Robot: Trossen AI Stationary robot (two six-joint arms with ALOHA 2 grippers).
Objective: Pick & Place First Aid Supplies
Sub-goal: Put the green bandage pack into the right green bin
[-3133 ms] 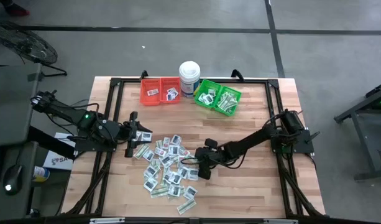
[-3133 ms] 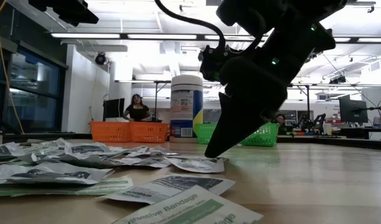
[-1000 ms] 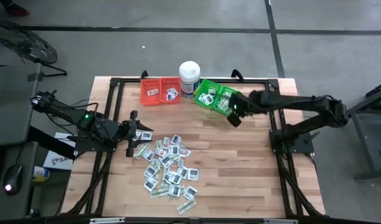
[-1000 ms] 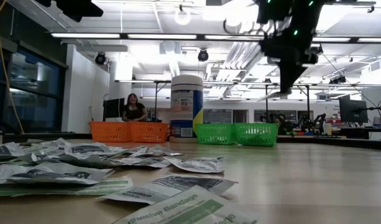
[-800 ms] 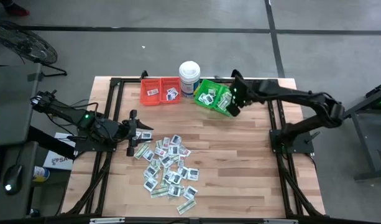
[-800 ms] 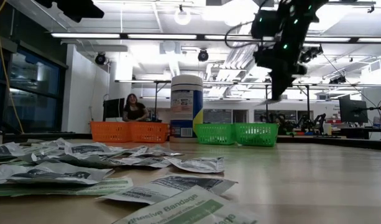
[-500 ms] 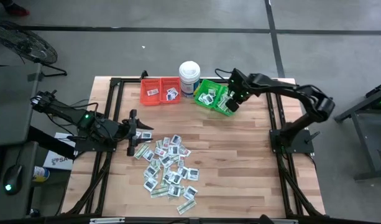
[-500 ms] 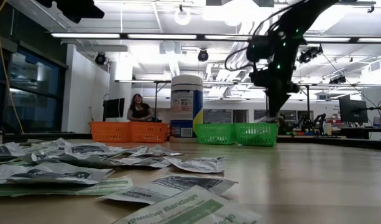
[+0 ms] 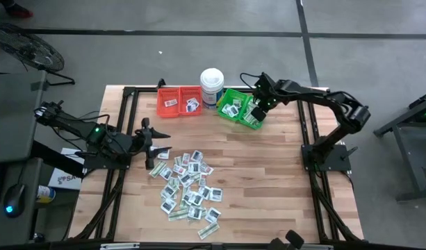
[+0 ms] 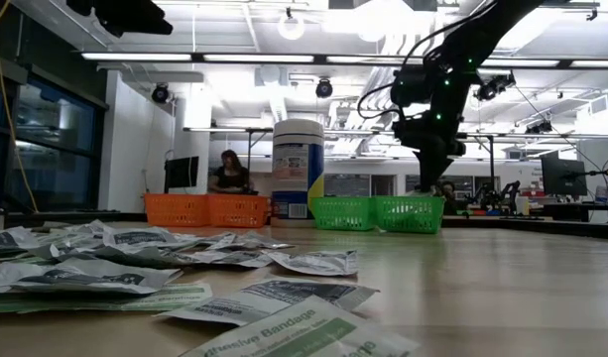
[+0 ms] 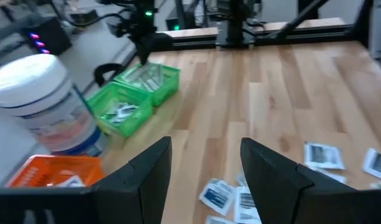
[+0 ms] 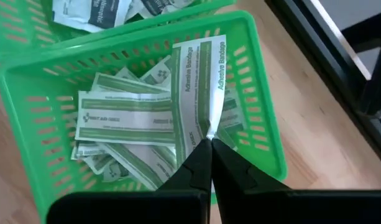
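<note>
Right pincer [image 12: 209, 142] pinching a long green-and-white paper bandage strip [image 12: 199, 87] above the green plastic basket [image 12: 265, 134].
Released off-centre, the strip could catch the basket's rim and land on the bench.

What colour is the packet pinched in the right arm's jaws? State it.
White with green stripes and green print: a bandage strip, clearest in the right wrist view.

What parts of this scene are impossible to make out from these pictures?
- Print on the packets in the pile: too small in the high view.
- Contents of the green bins: walls hide them in the low view.
- Bandage strip held by the right hand: the strip's lower end is behind the fingers, right wrist view.
- Orange bin: cut by the left wrist view's edge and the left hand.
</note>
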